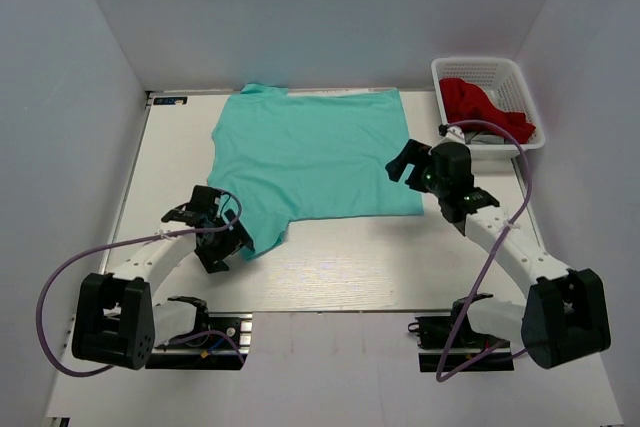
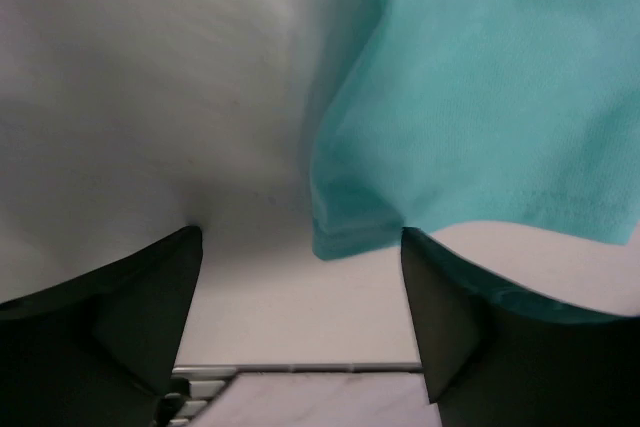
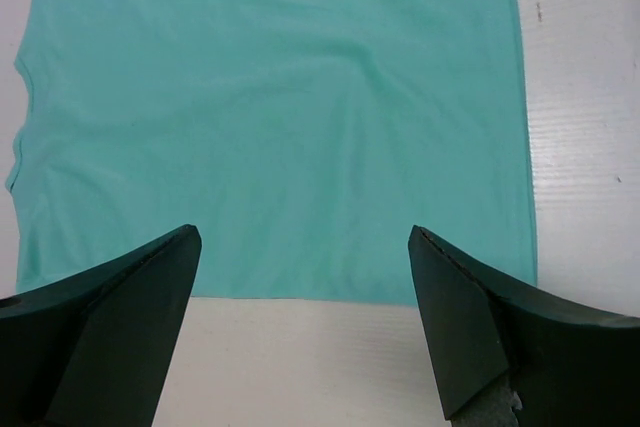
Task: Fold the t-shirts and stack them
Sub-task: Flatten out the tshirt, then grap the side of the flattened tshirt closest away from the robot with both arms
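Note:
One turquoise t-shirt [image 1: 310,152] lies spread flat over the back middle of the table. Its sleeve [image 1: 262,235] sticks out toward the front left. My left gripper [image 1: 232,239] sits low beside that sleeve. In the left wrist view its jaws [image 2: 300,277] stand open, and the sleeve's tip [image 2: 350,222] reaches just to the gap, with bare table between the fingers. My right gripper [image 1: 418,152] hovers at the shirt's right edge. Its jaws [image 3: 305,252] are open and hold nothing, and the t-shirt [image 3: 270,117] lies ahead with its near edge crossing between the fingertips.
A white basket [image 1: 528,97] stands at the back right with red cloth [image 1: 475,99] in it. Grey walls close in the back and both sides. White table [image 1: 350,257] shows in front of the shirt, and its front edge with a metal rail lies close in front of the left gripper.

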You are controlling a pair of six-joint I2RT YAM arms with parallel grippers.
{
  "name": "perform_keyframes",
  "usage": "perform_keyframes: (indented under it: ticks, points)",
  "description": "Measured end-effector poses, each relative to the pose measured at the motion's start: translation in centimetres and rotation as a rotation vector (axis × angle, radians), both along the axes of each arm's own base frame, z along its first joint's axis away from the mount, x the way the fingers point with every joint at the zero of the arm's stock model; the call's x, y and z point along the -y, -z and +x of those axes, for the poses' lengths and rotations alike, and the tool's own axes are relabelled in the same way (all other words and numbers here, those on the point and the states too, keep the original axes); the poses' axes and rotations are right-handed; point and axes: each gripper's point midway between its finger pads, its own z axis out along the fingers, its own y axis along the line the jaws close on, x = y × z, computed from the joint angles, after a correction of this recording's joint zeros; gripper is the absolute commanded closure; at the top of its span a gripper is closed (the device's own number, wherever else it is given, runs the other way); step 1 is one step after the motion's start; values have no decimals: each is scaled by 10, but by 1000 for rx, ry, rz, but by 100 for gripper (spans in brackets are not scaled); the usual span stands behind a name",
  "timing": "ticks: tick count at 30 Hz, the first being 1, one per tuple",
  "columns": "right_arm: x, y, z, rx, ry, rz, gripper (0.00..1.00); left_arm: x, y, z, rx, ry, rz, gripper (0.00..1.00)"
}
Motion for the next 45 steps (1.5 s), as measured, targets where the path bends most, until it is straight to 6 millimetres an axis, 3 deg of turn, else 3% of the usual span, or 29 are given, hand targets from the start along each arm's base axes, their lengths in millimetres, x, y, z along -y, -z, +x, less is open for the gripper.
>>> perform_keyframes:
  ticks: [2,3,4,6,10,11,12,20,30,33,34,37,38,42,45]
  points:
    - [7,3,-5,-5,31,8,10,3,3,-6,-20,3,-5,25]
    - [9,6,-8,-13,47,12,10,4,3,-6,-18,6,-6,33]
    - [13,11,-11,-24,62,10,10,5,4,-5,-16,4,-8,50]
    - [21,21,-16,-56,98,3,10,6,7,-2,-16,3,-9,63]
    - [33,31,-21,-97,155,-16,10,9,11,1,-21,8,-18,79]
    - [37,34,-22,-106,171,-20,10,9,12,2,-19,13,-21,95]
    - [41,37,-24,-118,187,-28,10,10,12,3,-20,13,-24,100]
    - [64,75,-34,-252,273,-73,13,16,11,7,-11,35,-50,100]
    - [58,121,-49,-429,240,-85,19,12,1,2,12,42,-39,100]
    - [57,132,-50,-462,244,-85,30,13,0,2,12,44,-43,100]
    - [55,132,-47,-457,241,-77,40,13,0,2,14,46,-45,100]
    - [51,135,-41,-456,234,-57,56,15,-3,3,24,52,-56,100]
    - [49,136,-39,-456,235,-49,68,16,-5,5,31,52,-60,100]
    - [47,140,-36,-462,242,-38,98,19,-18,18,89,54,-70,100]
    - [48,141,-35,-467,249,-42,100,23,-36,37,160,55,-86,100]
